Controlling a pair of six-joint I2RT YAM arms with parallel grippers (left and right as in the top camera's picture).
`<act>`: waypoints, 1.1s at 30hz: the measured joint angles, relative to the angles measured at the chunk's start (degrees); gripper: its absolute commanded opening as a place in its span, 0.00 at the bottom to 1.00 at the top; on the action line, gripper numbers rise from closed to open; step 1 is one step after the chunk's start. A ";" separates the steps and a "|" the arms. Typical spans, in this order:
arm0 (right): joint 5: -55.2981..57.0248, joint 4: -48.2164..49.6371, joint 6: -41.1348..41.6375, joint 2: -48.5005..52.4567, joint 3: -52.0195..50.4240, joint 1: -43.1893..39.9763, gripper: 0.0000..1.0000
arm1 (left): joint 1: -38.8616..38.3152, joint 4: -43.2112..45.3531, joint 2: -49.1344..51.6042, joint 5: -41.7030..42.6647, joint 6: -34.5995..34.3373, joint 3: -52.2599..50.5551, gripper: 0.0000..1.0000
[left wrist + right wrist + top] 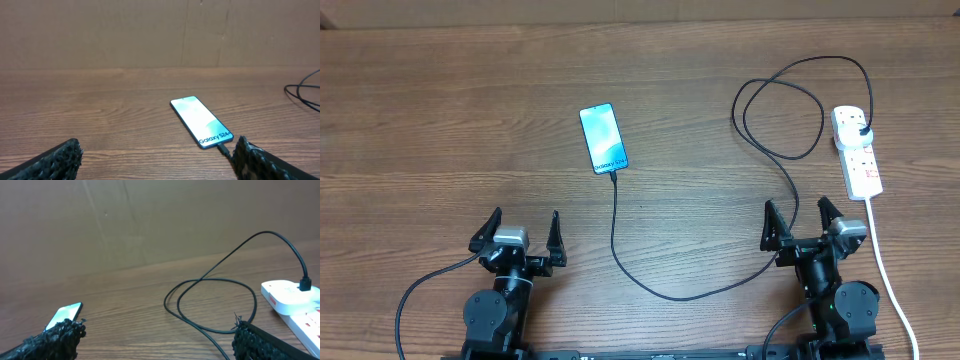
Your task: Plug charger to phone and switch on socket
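The phone (603,138) lies flat mid-table with its light-blue screen up; it also shows in the left wrist view as the phone (202,121) and at the left edge of the right wrist view as the phone (64,315). The charger (665,290), a thin black cable, has its connector tip in the phone's near end (223,148), loops right (210,302) and ends in a black plug (863,131) seated in the socket (858,152), a white strip at the right. My left gripper (521,235) and right gripper (803,221) stand open near the front edge, both empty.
The strip's white cord (888,270) runs down the right side toward the front edge, close beside the right arm. A plain brown wall (150,30) backs the wooden table (440,120).
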 measured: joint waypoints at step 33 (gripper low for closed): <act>0.00 0.07 0.13 0.00 0.00 1.73 1.00 | 0.00 0.00 0.00 0.00 -0.02 0.00 1.00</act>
